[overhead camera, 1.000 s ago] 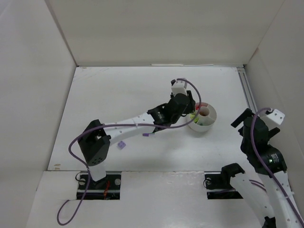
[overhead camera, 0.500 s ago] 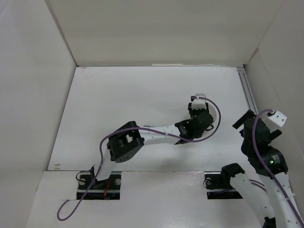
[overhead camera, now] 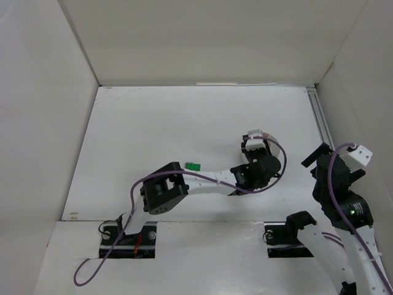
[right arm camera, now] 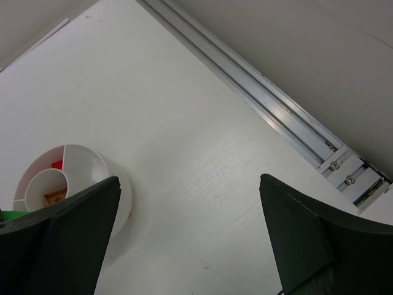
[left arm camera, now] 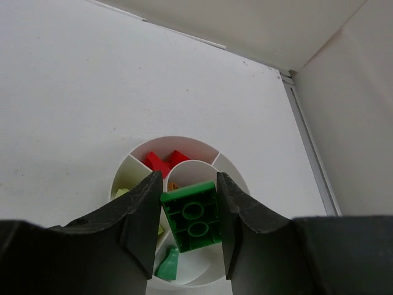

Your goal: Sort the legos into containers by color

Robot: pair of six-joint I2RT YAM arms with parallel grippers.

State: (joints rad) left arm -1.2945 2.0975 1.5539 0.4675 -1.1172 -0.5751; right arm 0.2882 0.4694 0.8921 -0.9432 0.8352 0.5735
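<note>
My left gripper (left arm camera: 188,184) is shut on a dark green lego (left arm camera: 191,216), held underside up just above the round white dish (left arm camera: 178,139). The dish's containers hold red legos (left arm camera: 163,161), a lime-yellow piece (left arm camera: 122,192), an orange one (left arm camera: 172,185) and another green lego (left arm camera: 167,264) in the near wedge. In the top view the left wrist (overhead camera: 258,153) covers the dish. One more green lego (overhead camera: 193,166) lies on the table beside the left forearm. My right gripper (right arm camera: 190,181) is open and empty over bare table, right of the dish (right arm camera: 80,157).
An aluminium rail (right arm camera: 264,80) runs along the table's right side at the foot of the wall. White walls enclose the table at the back, left and right. The right arm (overhead camera: 338,190) stands upright near the right wall.
The left arm has swung right from beside the dish to directly over it, carrying the green lego. A green lego on the table has come into view. The right arm stayed put.
</note>
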